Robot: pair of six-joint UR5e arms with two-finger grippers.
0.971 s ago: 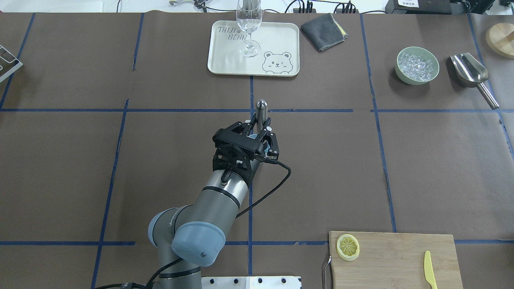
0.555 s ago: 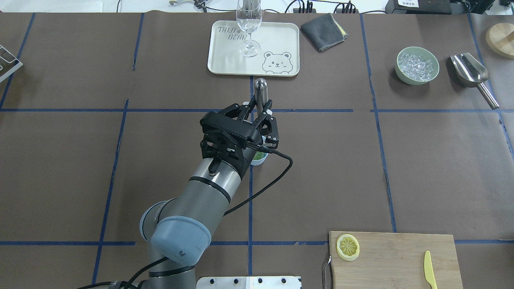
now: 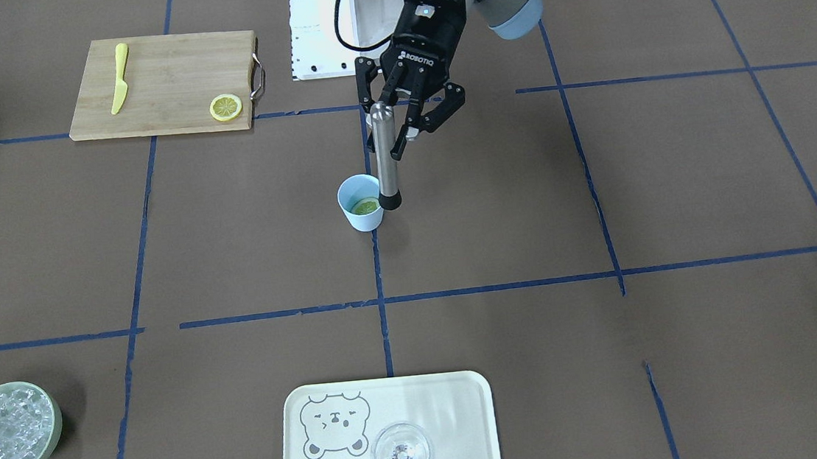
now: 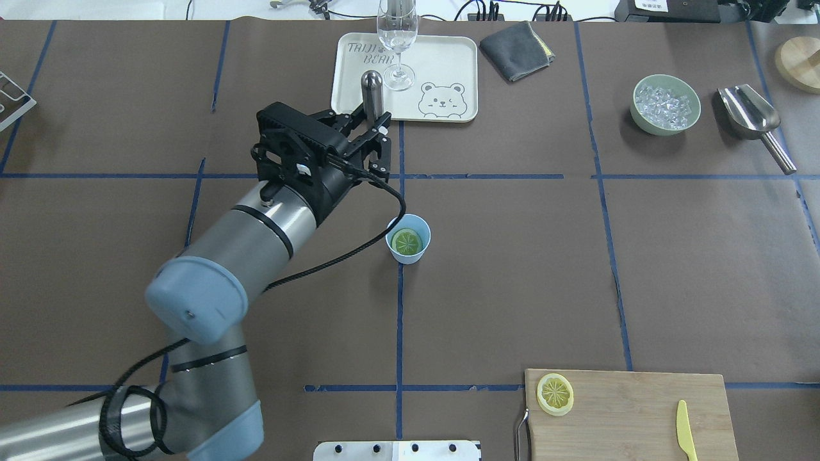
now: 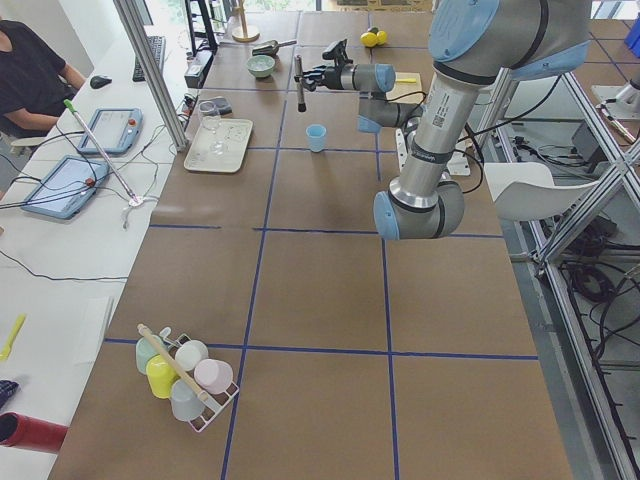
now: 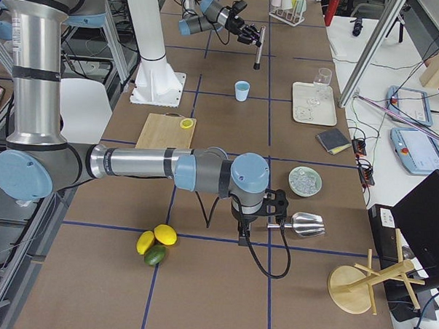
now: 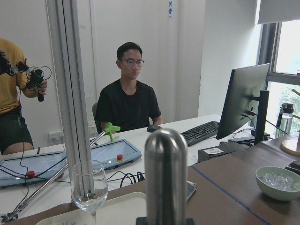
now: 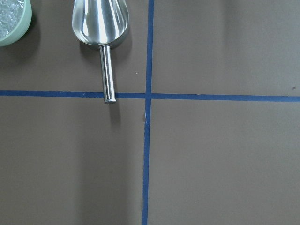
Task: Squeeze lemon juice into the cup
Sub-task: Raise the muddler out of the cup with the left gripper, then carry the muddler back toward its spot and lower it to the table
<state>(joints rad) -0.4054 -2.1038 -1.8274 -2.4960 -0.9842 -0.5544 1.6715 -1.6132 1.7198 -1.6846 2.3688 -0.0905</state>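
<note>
The left gripper is held raised and clamped on an upright rod, while the right gripper is pointed downward, its closure undetermined.

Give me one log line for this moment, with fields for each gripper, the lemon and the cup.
left gripper: shut on steel rod, upright, tip outside cup | lemon: slice inside cup | right gripper: closure undetermined

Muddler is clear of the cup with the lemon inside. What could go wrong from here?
1. The muddler hangs from the left pincer, gripped only near its top; it could slip or swing into the cup and tip out the lemon.
2. In the overhead view it sits close to the glass; a move toward the tray may knock that over.
</note>
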